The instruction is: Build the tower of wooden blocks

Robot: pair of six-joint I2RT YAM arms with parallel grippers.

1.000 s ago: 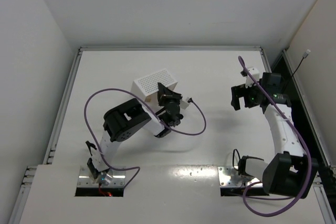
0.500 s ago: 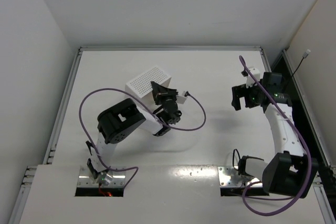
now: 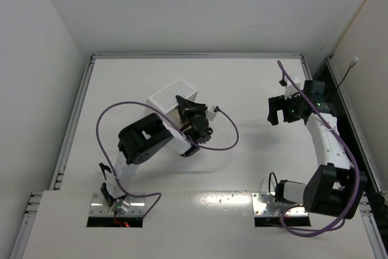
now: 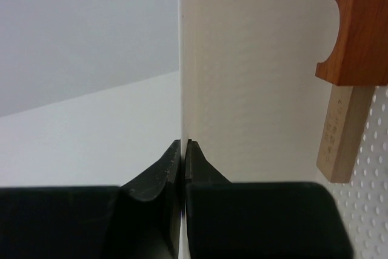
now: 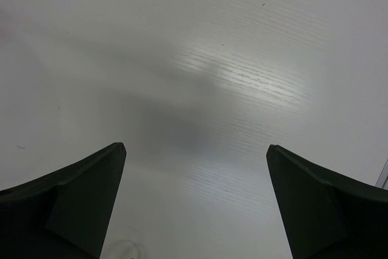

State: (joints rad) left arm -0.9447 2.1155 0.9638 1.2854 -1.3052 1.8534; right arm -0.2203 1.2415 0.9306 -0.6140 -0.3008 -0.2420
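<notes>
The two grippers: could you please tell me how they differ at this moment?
The left gripper is shut on the thin wall of the tray; the right gripper is wide open and holds nothing. The left gripper's camera shows two blocks against the tray; the right gripper's shows only table. Both have black fingers.

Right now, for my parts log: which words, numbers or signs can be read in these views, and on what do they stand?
Nothing legible.
Faint dark marks along the pale wood block: too blurred to read.
No text on the reddish-brown block or the white tray.
</notes>
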